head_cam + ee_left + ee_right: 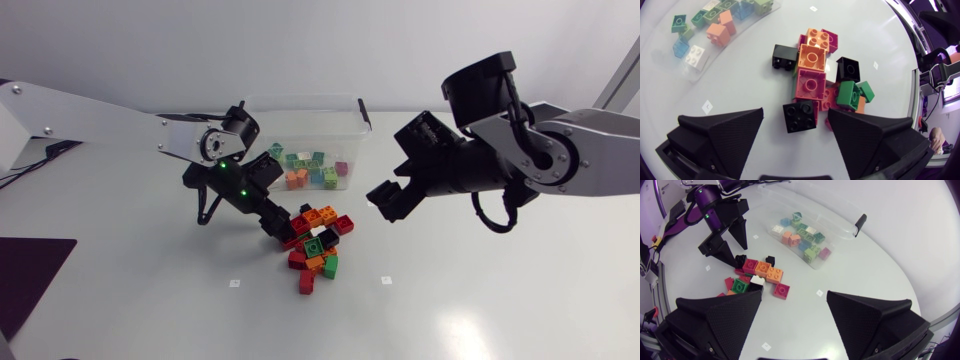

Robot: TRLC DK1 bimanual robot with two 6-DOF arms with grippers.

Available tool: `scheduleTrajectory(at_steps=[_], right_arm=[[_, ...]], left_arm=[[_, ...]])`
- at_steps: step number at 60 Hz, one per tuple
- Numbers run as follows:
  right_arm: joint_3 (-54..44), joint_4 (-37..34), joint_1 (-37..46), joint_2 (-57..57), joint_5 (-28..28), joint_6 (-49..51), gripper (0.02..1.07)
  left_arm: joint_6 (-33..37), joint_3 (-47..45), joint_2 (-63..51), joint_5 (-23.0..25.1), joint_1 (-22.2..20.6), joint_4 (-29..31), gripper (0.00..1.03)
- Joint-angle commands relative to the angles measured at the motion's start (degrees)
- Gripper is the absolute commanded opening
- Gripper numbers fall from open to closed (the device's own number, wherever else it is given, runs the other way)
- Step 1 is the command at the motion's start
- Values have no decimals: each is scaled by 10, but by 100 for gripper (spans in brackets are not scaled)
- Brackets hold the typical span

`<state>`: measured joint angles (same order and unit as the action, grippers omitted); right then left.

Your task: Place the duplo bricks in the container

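head view: the left arm (120, 125) comes in low, the left jaws down at the edge of the heap of mixed-colour duplo bricks (318, 245) on the white counter (480, 300). the clear plastic container (262, 125) stands just behind, some bricks already inside.

left wrist view: the left jaws are spread wide, and a black square duplo brick (801, 116) lies between them, neither finger touching it. a salmon-pink brick (811, 84) presses against its far side. i'd centre on the black one, sink straight down and close on its free flat sides, so the neighbour isn't dragged up.

right wrist view: the right jaws are wide too, with nothing between them, and the heap lies ahead. best they hold clear of the lift path to the container.
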<state>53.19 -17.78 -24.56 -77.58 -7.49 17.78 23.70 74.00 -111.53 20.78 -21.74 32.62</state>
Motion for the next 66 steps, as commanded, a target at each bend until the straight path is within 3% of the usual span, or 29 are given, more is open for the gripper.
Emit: scheduleTrajectory(at_steps=[1, 5, 14, 19, 23, 25, 45, 66], right_arm=[[-21, 8, 6, 14, -4, 9, 97], [-28, 11, 9, 15, -5, 13, 97], [-39, 13, 12, 10, -6, 18, 96], [-45, 23, 12, 3, -6, 20, 96], [-47, 28, 12, -8, -6, 20, 96], [-48, 28, 11, -15, -6, 20, 96], [-23, 43, 2, -109, 2, 14, 93], [49, 33, -46, -229, 57, -46, 93]], left_arm=[[-16, 19, -19, 6, -3, 10, 83], [-16, 19, -24, 6, -4, 12, 81], [-17, 20, -31, 6, -6, 12, 66], [-20, 22, -33, 6, -6, 14, 53], [-26, 26, -38, 7, -5, 17, 33], [-26, 28, -39, 8, -5, 20, 30], [-15, 40, -9, 31, 9, 59, 27], [3, 18, 94, 37, 22, 69, 27]])
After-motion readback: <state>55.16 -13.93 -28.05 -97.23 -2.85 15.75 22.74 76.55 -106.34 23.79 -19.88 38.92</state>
